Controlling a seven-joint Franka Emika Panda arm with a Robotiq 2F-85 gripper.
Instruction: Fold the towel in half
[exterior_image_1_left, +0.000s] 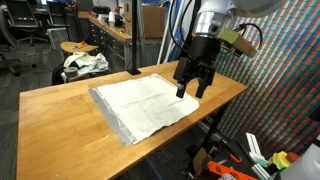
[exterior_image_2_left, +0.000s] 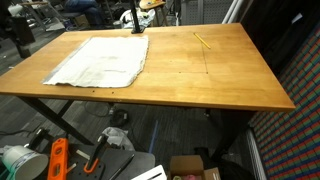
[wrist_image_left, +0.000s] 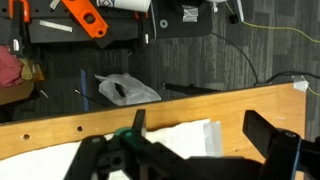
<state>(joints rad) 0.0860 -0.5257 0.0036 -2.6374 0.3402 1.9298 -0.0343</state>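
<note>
A white towel lies flat and spread out on the wooden table. It also shows in an exterior view and its corner in the wrist view. My gripper hangs well above the towel's far right corner, fingers open and empty. In the wrist view the fingers straddle the towel's corner with a wide gap between them. In an exterior view the whole gripper shows at the towel's far edge.
A yellow pencil-like stick lies on the table away from the towel. A stool with crumpled cloth stands behind the table. Orange tools lie on a dark cart top, and a plastic bag lies on the floor below the table edge.
</note>
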